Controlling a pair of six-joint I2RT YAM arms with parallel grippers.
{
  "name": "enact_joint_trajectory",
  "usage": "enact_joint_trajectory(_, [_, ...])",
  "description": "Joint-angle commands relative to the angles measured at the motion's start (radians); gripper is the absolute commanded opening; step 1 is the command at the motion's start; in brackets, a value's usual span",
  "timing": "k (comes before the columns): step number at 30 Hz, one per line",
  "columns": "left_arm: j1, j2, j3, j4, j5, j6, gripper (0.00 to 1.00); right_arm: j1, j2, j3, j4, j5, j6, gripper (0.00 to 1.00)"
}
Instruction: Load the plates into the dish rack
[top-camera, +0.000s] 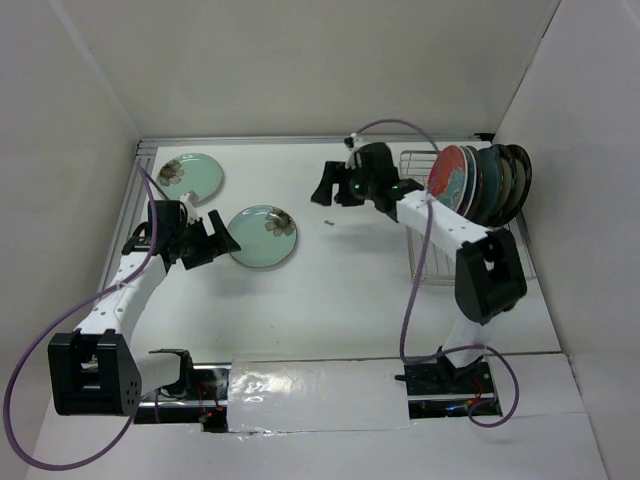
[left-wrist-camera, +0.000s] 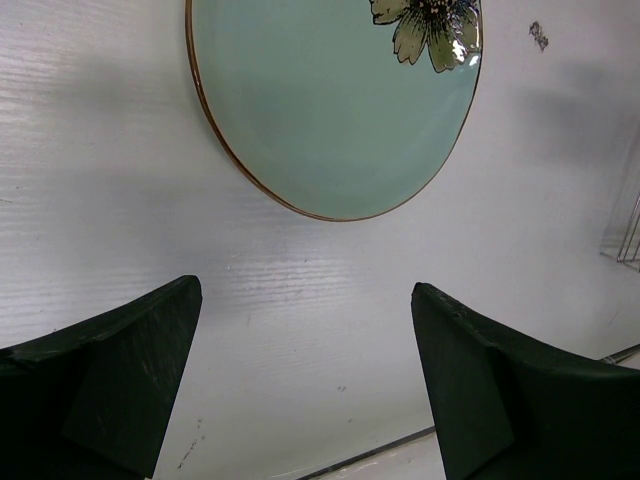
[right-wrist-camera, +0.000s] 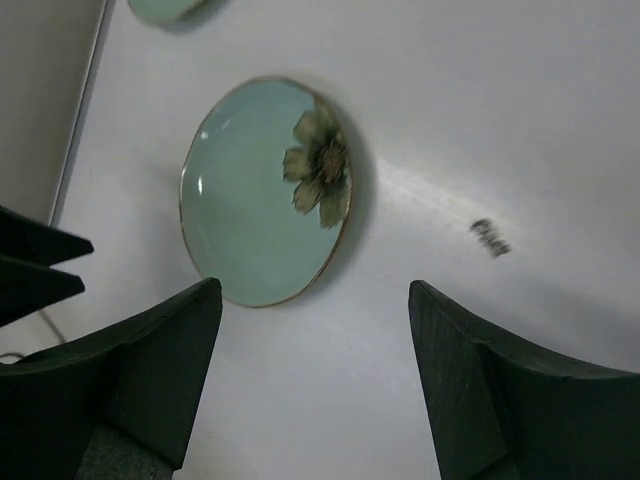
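There's the pale mint round ceramic plate with the dark flower (top-camera: 262, 236), flat on the white tabletop (top-camera: 340, 290) at centre-left of the top view. The left gripper (top-camera: 217, 238) sits just beside its rim, spread wide and empty. The smart play is to go low, catch that near rim squarely, then tip it upright. The right gripper (top-camera: 325, 188) hovers apart and empty too, near the silver wire dish rack (top-camera: 428, 268) at the right, where red and dark plates (top-camera: 455, 180) already stand.

Left arm (top-camera: 125, 285) & right arm (top-camera: 440, 222) were built w/ white links, black joint housings; purple cables (top-camera: 411, 300) were trailed off each. Fingers (left-wrist-camera: 110, 380) were noted dark, wedge-shaped.
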Motion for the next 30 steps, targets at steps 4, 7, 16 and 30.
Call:
enact_joint_trajectory(4, [-0.003,-0.022,0.018,0.020,0.003,-0.001,0.99,0.067,0.201,-0.027,0.213,-0.157,0.249,0.78])
enact_joint_trajectory(7, [-0.003,-0.031,0.018,0.020,0.003,-0.001,0.99,0.091,0.300,0.014,0.232,-0.182,0.269,0.77])
enact_joint_trajectory(16, [-0.003,-0.031,0.018,0.011,0.003,-0.001,0.99,0.130,0.498,0.036,0.328,-0.263,0.312,0.75])
enact_joint_trajectory(30, [-0.003,-0.031,0.018,0.011,0.003,-0.001,0.99,0.159,0.669,0.089,0.375,-0.254,0.377,0.04])
